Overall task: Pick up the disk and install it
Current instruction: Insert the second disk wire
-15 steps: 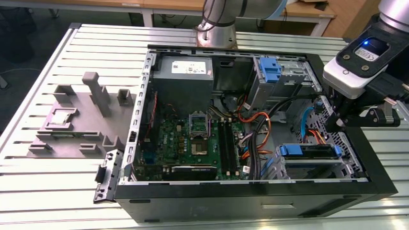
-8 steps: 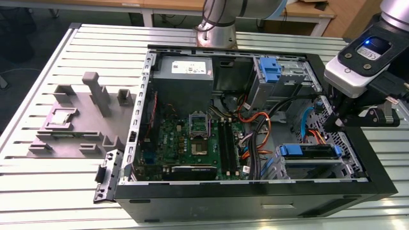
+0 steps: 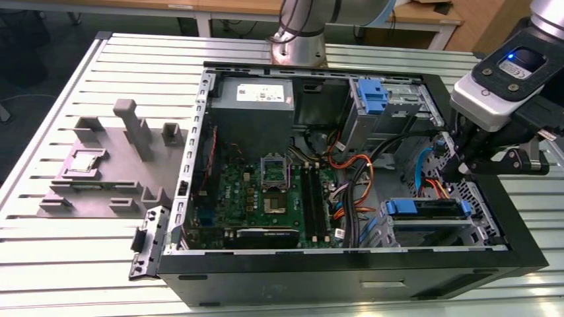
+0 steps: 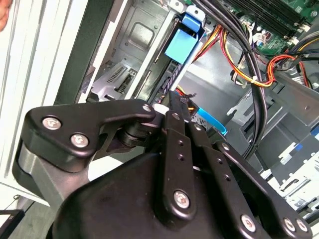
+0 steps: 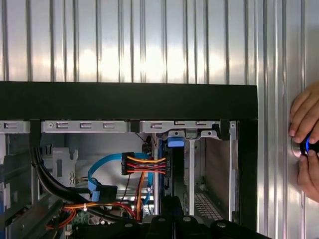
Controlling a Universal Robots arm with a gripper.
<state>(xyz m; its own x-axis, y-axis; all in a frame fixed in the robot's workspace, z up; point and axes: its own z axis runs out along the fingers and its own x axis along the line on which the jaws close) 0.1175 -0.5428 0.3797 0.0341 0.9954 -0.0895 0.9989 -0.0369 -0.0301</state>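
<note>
The disk [image 5: 172, 169] stands edge-on in a slot of the drive cage, a dark slab with a blue bracket tab at its far end. The second wrist view also shows the disk [image 4: 168, 79]. My gripper [image 5: 172, 211] is right behind the disk's near end with its black fingers drawn together, and the gripper [image 4: 172, 98] has its tips in the air above the slab. In the exterior view the gripper [image 3: 454, 165] hangs over the cage at the case's right side, just above a blue-bracketed drive [image 3: 423, 208]. I cannot tell whether that drive is the same disk.
The open computer case [image 3: 352, 264] lies on a slotted metal table. Orange, red, black and blue cables [image 5: 144, 164] run close beside the slot. A bare blue caddy [image 3: 374, 96] sits at the back. A grey fixture [image 3: 115, 165] lies on the exterior view's left. A person's hand [image 5: 305, 142] holds a round blue-lit device.
</note>
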